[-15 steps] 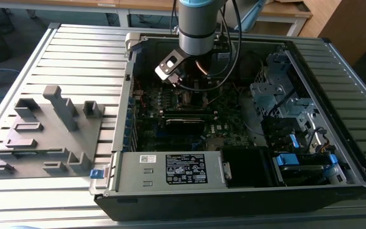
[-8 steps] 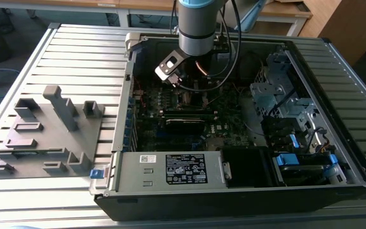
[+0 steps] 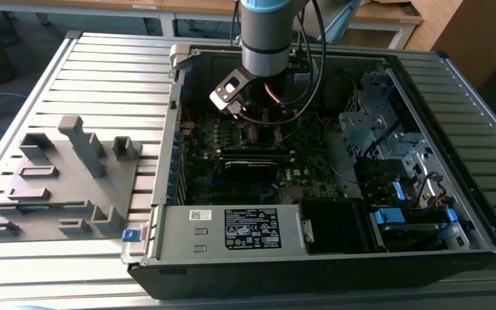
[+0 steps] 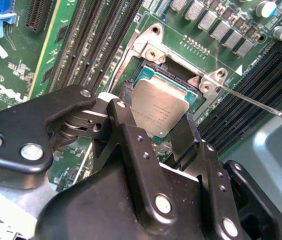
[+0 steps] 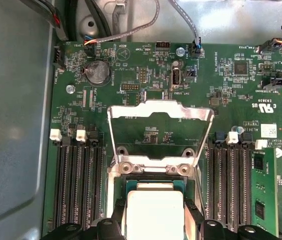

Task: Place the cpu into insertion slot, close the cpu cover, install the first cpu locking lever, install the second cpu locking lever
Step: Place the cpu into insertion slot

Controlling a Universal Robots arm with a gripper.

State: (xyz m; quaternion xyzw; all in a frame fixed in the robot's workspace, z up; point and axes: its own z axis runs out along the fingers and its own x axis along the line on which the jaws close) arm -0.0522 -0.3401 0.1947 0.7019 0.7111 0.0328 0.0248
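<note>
Inside the open computer case (image 3: pixel 317 258) my gripper (image 3: pixel 246 115) reaches down over the motherboard. In both wrist views its black fingers (image 4: pixel 123 117) flank the cpu (image 4: pixel 158 102), a silver-topped square chip, and the gripper (image 4: pixel 156 120) is shut on it. The chip hangs slightly tilted just above the insertion slot (image 4: pixel 153 75), whose metal frame (image 5: pixel 130 167) shows beyond the cpu (image 5: pixel 153 212) and the gripper (image 5: pixel 153 222). The cpu cover (image 5: pixel 120 135) stands swung up and open past the socket. A thin locking lever (image 4: pixel 261 102) juts out unlatched beside the socket.
Long black memory slots (image 5: pixel 78 185) run on both sides of the socket (image 5: pixel 228 180). Cables (image 5: pixel 130 32) hang by the case wall. A drive cage (image 3: pixel 377 129) and a labelled power supply (image 3: pixel 248 229) sit inside the case. A grey fixture (image 3: pixel 59 181) lies at the exterior view's left.
</note>
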